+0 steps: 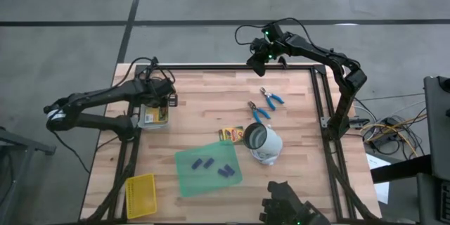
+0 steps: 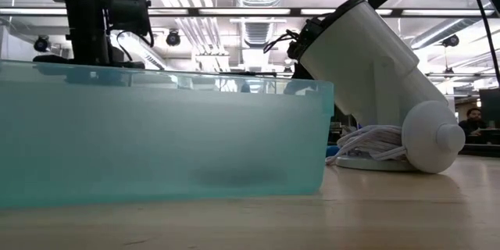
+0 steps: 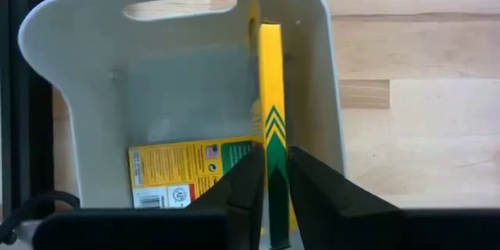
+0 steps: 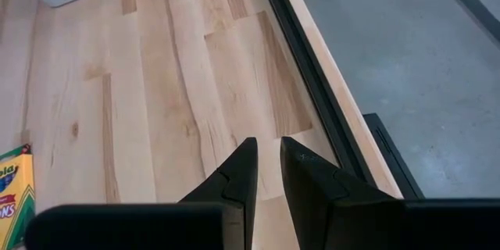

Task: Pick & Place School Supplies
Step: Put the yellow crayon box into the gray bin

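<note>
Here left gripper [image 3: 269, 183] sits over the grey bin [image 3: 94, 70] at the table's left edge, fingers narrow around an upright yellow-and-green crayon box [image 3: 271, 86]; a second crayon box [image 3: 183, 173] lies flat inside. Right gripper [image 4: 266, 176] waits at far edge, fingers narrow, empty

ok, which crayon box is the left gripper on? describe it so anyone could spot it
Find the grey plastic bin at the table's left edge. Two yellow-and-green crayon boxes sit inside; it's the one standing on edge between the left gripper's fingers, not the box lying flat.
</note>
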